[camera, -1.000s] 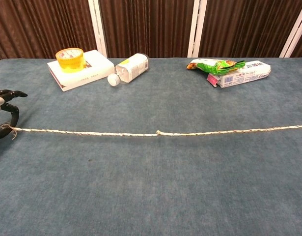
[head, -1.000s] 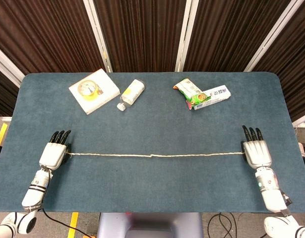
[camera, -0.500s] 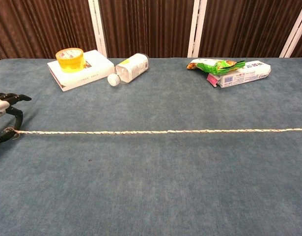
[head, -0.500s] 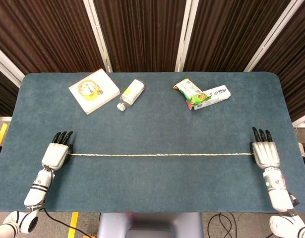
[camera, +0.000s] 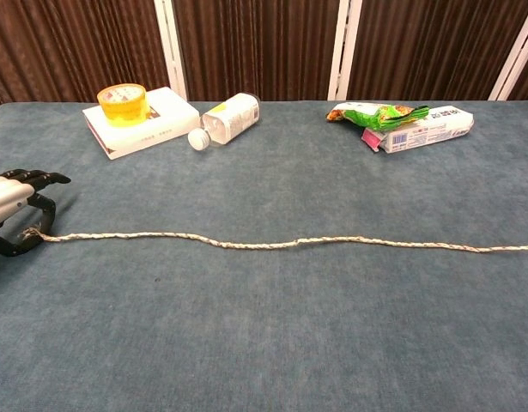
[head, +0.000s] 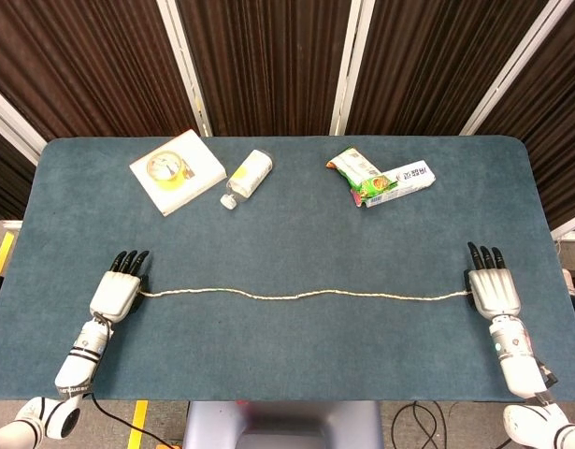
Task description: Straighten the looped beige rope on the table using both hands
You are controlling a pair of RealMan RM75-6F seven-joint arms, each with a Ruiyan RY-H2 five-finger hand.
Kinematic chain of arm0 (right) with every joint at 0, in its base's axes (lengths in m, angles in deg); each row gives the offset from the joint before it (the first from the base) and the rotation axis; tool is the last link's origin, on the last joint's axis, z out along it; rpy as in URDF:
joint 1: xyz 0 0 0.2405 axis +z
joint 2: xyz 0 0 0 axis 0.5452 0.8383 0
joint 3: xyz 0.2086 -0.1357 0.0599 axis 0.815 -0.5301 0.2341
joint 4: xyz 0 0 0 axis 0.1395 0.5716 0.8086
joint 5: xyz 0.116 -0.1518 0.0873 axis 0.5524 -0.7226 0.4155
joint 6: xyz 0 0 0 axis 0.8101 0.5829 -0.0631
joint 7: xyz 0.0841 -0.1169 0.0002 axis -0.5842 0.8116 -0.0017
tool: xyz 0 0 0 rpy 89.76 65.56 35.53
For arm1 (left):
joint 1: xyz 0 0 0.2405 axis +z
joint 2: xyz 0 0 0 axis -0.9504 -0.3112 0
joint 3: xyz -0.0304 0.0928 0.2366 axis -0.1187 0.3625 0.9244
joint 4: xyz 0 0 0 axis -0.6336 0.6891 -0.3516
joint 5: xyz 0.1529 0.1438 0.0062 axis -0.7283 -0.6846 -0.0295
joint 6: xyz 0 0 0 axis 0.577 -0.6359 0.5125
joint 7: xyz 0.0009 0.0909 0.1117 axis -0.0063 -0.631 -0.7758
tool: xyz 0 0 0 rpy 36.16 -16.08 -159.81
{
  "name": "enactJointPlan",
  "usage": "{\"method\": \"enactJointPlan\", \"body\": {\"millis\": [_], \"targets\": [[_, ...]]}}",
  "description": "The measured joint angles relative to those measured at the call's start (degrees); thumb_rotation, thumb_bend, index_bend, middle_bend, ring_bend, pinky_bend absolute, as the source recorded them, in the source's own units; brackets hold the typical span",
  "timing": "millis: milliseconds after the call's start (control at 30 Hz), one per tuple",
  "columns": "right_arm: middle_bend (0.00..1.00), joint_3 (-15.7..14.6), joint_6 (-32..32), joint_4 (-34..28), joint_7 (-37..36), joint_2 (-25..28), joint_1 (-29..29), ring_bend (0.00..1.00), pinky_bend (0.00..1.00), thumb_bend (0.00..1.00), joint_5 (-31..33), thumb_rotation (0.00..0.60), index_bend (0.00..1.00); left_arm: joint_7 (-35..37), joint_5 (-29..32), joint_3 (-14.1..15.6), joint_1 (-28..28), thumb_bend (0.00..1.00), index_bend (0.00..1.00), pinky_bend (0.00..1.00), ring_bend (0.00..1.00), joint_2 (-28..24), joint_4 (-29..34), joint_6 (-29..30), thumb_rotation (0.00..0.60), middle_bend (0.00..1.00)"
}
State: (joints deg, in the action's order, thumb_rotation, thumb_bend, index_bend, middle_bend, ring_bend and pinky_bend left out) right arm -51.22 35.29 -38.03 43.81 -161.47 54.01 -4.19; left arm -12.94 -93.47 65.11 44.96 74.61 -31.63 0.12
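Currently: beige rope (head: 306,296) lies unlooped, slightly wavy, across the table (head: 287,206); left hand (head: 117,292) pinches one end, right hand (head: 491,290) apparently holds the other, grip hidden.

The rope (head: 306,296) stretches across the worktop (head: 287,215) between left hand (head: 117,292) and right hand (head: 493,291); a bottle (head: 247,177) lies behind.

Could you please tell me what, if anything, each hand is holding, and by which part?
The left hand pinches the left end of the thin beige twisted rope between its fingers. The right hand sits at the rope's right end, apparently holding it.
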Motion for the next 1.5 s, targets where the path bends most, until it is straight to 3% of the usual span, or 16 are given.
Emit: {"method": "enactJointPlan", "body": {"millis": [233,300,333,400,467,567,800,967,1233,1500], "targets": [[0.08,0.0,-2.2,1.4,1.2,-0.8,0.2,0.0,0.0,0.65,1.3,0.6,0.69,-0.4,0.3,0.1,0.1,0.45,0.59,0.09,0.0,0.1,-0.4,-0.4,0.6,0.04],[0.07,-0.1,-2.9,1.7,1.5,-0.8,0.2,0.0,0.0,0.65,1.6,0.6,0.57,-0.7,0.6,0.1,0.1,0.45,0.51,0.09,0.0,0.0,-0.2,-1.0,0.6,0.03],[0.05,-0.1,-3.5,1.8,1.9,-0.8,0.2,0.0,0.0,0.65,1.9,0.6,0.47,-0.9,0.7,0.1,0.1,0.45,0.43,0.08,0.0,-0.2,0.0,-1.3,0.6,0.02],[0.01,-0.2,-4.3,1.7,2.6,-0.6,0.3,0.0,0.0,0.65,2.5,0.6,0.27,-1.5,1.1,0.1,0.1,0.45,0.19,0.08,0.0,-0.6,0.6,-2.2,0.6,0.0],[0.0,-0.2,-4.9,1.2,3.3,-0.3,0.3,0.0,0.0,0.65,3.2,0.6,0.11,-2.0,1.5,0.1,0.0,0.44,0.03,0.08,0.0,-1.2,1.5,-2.9,0.6,0.0],[0.0,-0.2,-5.0,0.2,3.6,0.4,0.2,0.0,0.0,0.65,3.5,0.6,0.01,-2.1,1.9,0.1,0.1,0.43,0.0,0.08,0.0,-2.1,3.4,-3.4,0.6,0.0],[0.0,-0.5,-2.6,-4.0,3.6,3.1,-1.1,0.0,0.0,0.58,2.9,0.6,0.0,1.0,1.2,0.5,1.2,0.42,0.0,0.08,0.0,-6.4,9.5,-1.4,0.6,0.0],[0.0,-0.9,3.6,-9.4,1.1,6.7,-3.6,0.0,0.0,0.51,0.3,0.6,0.0,5.8,-0.7,0.9,2.6,0.41,0.0,0.08,0.0,-11.0,15.4,3.0,0.6,0.0],[0.0,-3.0,16.9,-18.6,-4.6,13.4,-9.7,0.0,0.0,0.48,-7.8,0.6,0.0,8.3,-5.0,1.8,7.2,0.4,0.0,0.07,0.0,-18.7,24.7,14.8,0.6,0.0],[0.0,-6.9,31.7,-22.5,-8.2,16.5,-16.7,0.0,0.0,0.4,-19.3,0.6,0.0,5.0,-9.3,5.1,16.0,0.4,0.0,0.05,0.0,-24.8,33.2,28.0,0.6,0.0]]}}
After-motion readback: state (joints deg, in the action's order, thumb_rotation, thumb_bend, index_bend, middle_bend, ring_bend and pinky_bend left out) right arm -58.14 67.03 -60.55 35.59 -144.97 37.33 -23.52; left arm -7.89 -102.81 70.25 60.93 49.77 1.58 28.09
